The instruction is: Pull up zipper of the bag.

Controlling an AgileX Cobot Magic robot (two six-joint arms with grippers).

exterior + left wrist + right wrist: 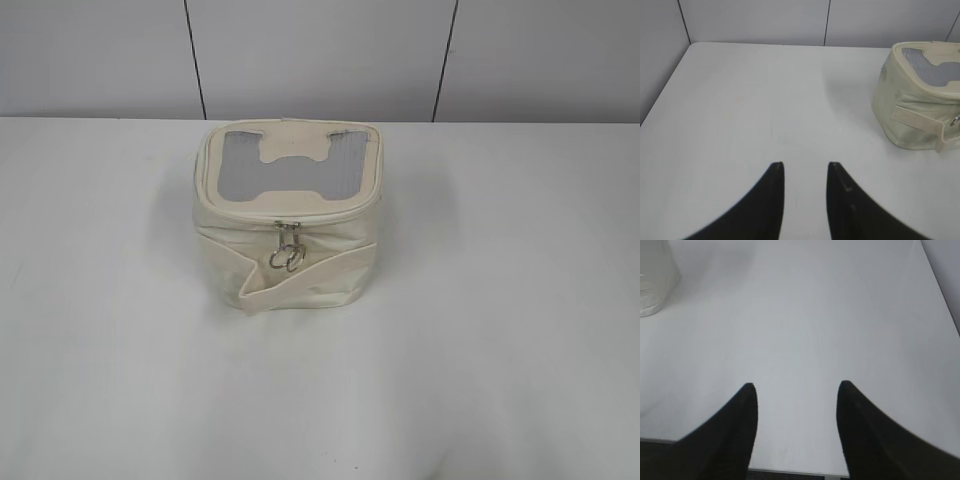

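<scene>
The cream boxy bag [288, 215] stands on the white table, its grey see-through lid panel on top. The zipper [288, 232] runs round the lid edge, and two silver sliders with ring pulls hang together at the front middle. A wide cream strap [310, 275] lies across the front. In the left wrist view the bag [917, 95] sits at the far right, well away from my left gripper [805, 165], which is open and empty. In the right wrist view my right gripper [797, 385] is open over bare table, with a bit of the bag [655, 277] at the top left corner. Neither arm shows in the exterior view.
The white table [500, 350] spreads on all sides of the bag. Grey wall panels [320, 50] stand behind it. The table's near edge [790, 472] shows just below my right gripper's fingers.
</scene>
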